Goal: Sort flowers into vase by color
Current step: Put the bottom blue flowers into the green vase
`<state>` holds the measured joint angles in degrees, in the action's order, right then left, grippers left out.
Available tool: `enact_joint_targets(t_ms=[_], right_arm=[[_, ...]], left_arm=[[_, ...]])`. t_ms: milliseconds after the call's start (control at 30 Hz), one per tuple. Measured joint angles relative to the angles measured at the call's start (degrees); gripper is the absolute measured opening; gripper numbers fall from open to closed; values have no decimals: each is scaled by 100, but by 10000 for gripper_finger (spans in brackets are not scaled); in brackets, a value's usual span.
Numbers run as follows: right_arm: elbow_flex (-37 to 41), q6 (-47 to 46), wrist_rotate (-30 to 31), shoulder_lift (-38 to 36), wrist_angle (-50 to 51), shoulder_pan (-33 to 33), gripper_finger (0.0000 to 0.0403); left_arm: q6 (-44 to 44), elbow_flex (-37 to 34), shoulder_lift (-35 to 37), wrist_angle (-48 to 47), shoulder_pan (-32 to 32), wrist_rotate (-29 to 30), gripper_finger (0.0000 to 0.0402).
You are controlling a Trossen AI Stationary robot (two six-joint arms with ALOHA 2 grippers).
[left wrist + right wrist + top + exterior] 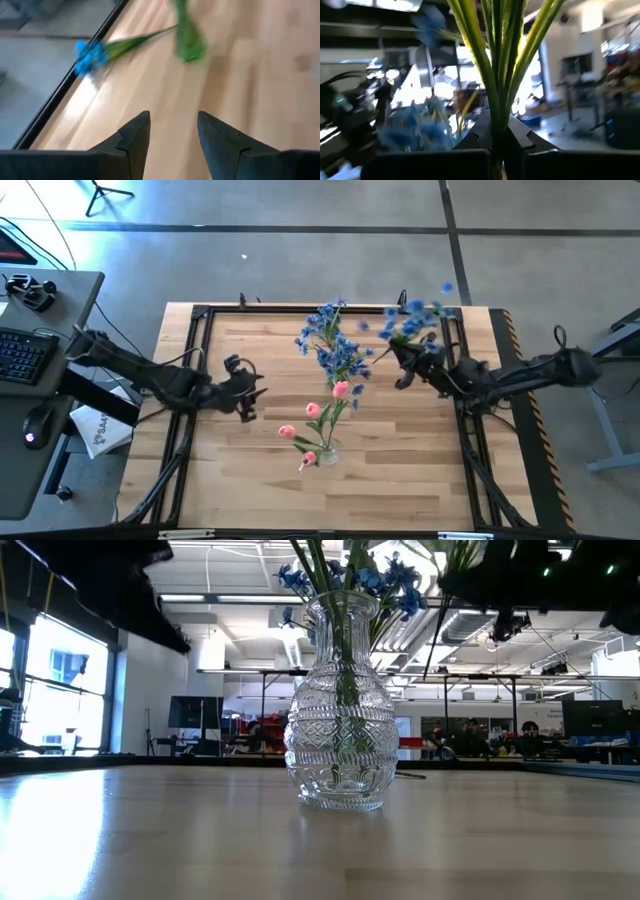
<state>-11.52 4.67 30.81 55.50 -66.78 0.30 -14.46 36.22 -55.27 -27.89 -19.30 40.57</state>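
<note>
High view: white box (100, 430) lies off the surface's left edge, with dark print on it too small to read. Clear vase (327, 450) sits centre-front on the wood surface (400, 460); it holds pink tulips (340, 390), stems leaning toward the back; blue sprays stand behind it. One pink bud (306, 462) hangs low just beside the vase. Left claw (250, 392) hovers left of the vase, arm coming in from the left edge, holding nothing. Right claw (400, 360) sits at the back right, arm reaching in from the right, clamped on a bunch of blue flowers (415, 320) whose heads point toward the back edge.

Low view: vase (338, 710) is cut glass, upright on the surface, with green stems inside and blue blossoms (385, 575) behind the neck.

Left wrist view: left claw (173, 137) half spread, empty, over bare wood; one blue spray (90, 54) lies near the surface's black rail.

Right wrist view: right claw (497, 145) closed tight on several green stems (495, 60) running straight up from it.
</note>
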Motion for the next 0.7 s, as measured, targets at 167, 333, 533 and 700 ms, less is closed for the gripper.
enact_joint_targets(t_ms=[167,333,533,700], right_arm=[[79,-945,-1654,34,686,-1203,4],[-252,-1047,-3187,250,65,-1543,4],[-838,-585,-3891,1013,47,-1537,4],[-1304,-468,-4197,1913,-270,-1569,5]], left_arm=[[332,-655,-2,1179,466,-453,154],[974,-1140,-2,2750,622,-850,154],[2171,-1407,-2,4254,1018,-789,154],[2494,-1407,-2,4830,1612,-733,154]])
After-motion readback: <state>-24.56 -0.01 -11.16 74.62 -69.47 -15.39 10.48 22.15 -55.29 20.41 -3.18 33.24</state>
